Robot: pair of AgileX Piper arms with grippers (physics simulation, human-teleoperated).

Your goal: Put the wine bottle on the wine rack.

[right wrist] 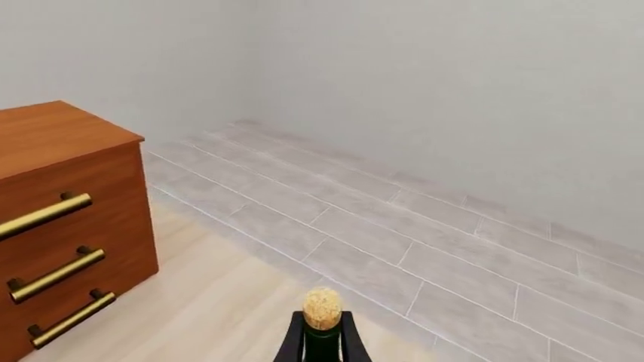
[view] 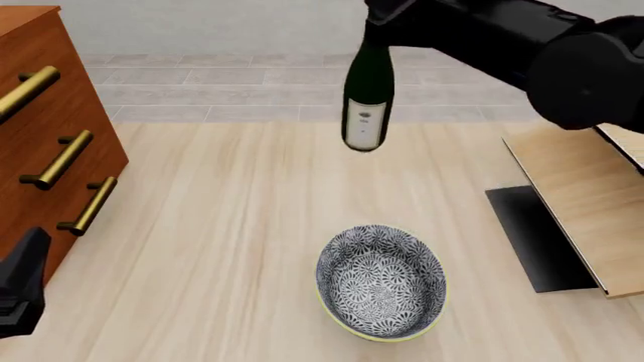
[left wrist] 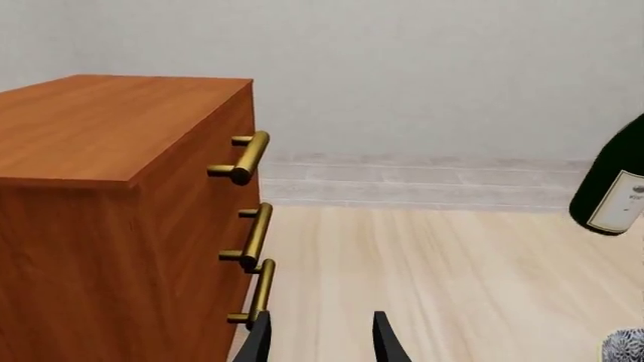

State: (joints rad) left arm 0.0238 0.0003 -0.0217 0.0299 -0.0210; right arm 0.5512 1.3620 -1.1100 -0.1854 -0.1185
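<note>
We count one wine bottle [view: 366, 94], and it hangs upright in the air above the far middle of the counter [view: 222, 226], its base clear of the surface. The right tool [right wrist: 322, 339] is clamped on its neck: in the right wrist view two dark fingers [right wrist: 291, 343] sit on either side of the green neck, just below the tan cork [right wrist: 322, 308]. In the front view the right arm [view: 533, 45] comes in from the upper right and covers the bottle's top. One small white label faces us low on the bottle.

One wine rack [view: 589, 204] stands at the right edge of the counter, a slanted light wooden panel over a flat black base, well apart from the bottle and to its right.

One patterned bowl [view: 381, 282], dark inside with a yellowish rim, sits on the counter nearer to us, below the bottle in the front view and not touching it.

One reddish-brown cabinet [view: 41, 113] stands at the left, with three brass handles [view: 60, 158] stacked down its front.

The left tool [left wrist: 322, 343] hangs low at the near left beside the cabinet, its two fingers apart and holding nothing. In its own view the bottle's lower body shows at one edge.
</note>
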